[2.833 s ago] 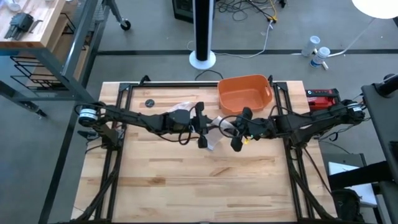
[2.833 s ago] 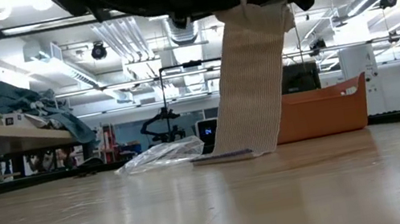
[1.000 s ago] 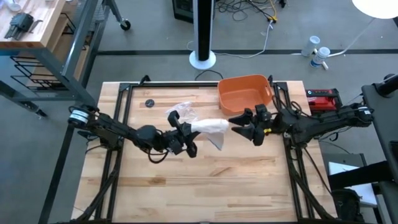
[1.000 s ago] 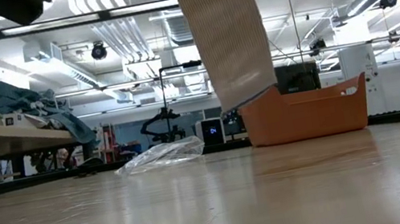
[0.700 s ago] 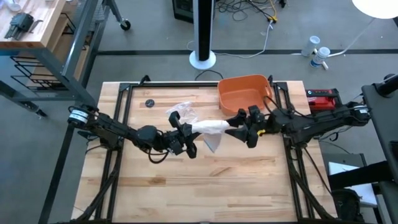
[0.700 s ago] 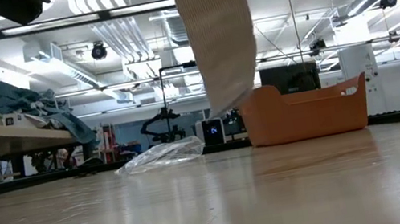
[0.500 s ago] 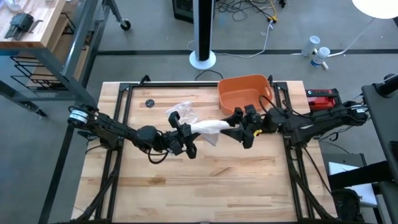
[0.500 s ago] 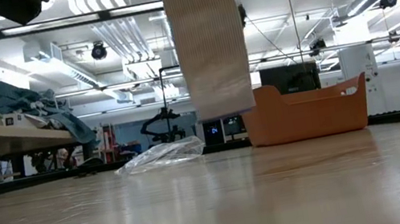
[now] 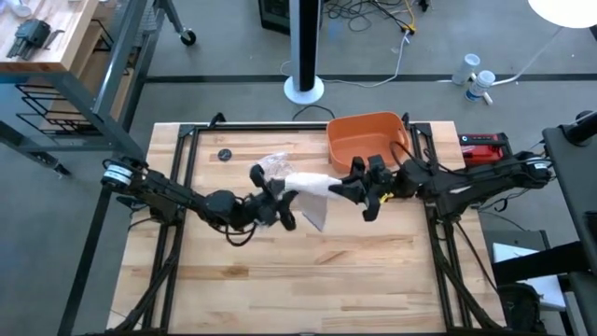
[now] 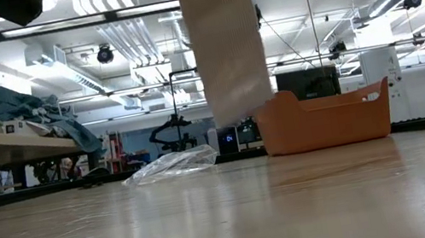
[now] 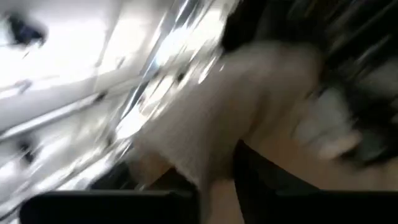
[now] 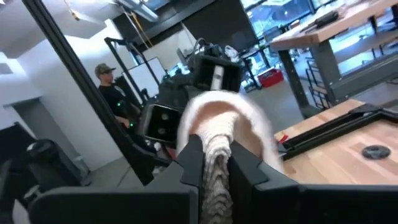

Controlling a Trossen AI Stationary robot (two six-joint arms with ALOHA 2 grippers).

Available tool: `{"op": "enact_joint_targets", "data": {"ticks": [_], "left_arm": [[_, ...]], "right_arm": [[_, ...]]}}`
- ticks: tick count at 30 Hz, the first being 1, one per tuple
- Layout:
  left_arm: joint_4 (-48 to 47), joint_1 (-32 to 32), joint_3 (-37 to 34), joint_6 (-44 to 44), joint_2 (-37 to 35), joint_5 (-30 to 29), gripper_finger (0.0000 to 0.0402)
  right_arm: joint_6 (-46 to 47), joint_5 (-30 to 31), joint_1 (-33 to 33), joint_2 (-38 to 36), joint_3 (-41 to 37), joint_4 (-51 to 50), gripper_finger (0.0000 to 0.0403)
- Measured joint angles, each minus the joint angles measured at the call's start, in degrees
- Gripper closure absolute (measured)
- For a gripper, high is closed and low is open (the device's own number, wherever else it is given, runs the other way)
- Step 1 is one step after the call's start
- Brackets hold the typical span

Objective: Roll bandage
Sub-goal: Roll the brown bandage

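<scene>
The off-white bandage [image 9: 312, 187] is stretched in the air between my two grippers above the table's middle. One strip of it [image 10: 221, 40] hangs down, and its lower end [image 10: 239, 110] is clear of the table. My right gripper [image 9: 343, 187] is at the bandage's right end and is shut on it. My left gripper [image 9: 280, 201] is at the left end. The blurred left wrist view shows the pale cloth [image 11: 211, 118] close in front. My right gripper pinches the bandage's right end [image 12: 216, 167] between its two fingers, where the cloth is bunched narrow. The fingers come roughly level from the table's right. The bandage is lifted clear, and its strip hangs below.
An orange tub [image 9: 366, 138] stands at the far edge, right of centre. A crumpled clear wrapper [image 9: 272, 166] lies behind the left gripper, with a small black disc [image 9: 225, 155] to its left. A red and black device [image 9: 483, 145] sits at the right edge. A person [image 12: 109, 87] stands beyond the table.
My right gripper has risen and has shut on the bandage's right end. My left gripper has turned at the wrist and moved up and toward the table's left. The hanging strip has been lifted clear of the table.
</scene>
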Motion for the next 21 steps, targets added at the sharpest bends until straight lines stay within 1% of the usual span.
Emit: {"op": "enact_joint_targets", "data": {"ticks": [2,4,8,11,16,21], "left_arm": [[0.1,0.2,-0.3,2.4,-0.1,-5.2,0.0313],[-0.1,0.3,-1.0,4.8,-0.2,-7.2,0.0293],[-0.1,0.2,-2.3,5.3,-0.2,-6.5,0.0262],[-0.1,0.3,-2.5,4.9,-0.2,-6.3,0.0250],[0.2,0.2,-1.1,3.5,-0.2,-5.5,0.0245],[0.1,0.2,0.2,0.8,-0.2,-1.4,0.0256]], "right_arm": [[0.5,-1.5,0.2,-1.2,0.0,0.0,0.0376],[0.6,-2.0,0.3,-2.0,0.1,0.4,0.0376],[1.0,-1.0,0.1,-3.0,0.1,0.1,0.0376],[2.7,-1.2,0.2,-3.3,0.1,0.2,0.0376],[7.5,-1.6,0.2,-3.3,0.1,-0.2,0.0376],[11.1,-2.0,0.2,-3.2,0.1,-1.4,0.0376]]}}
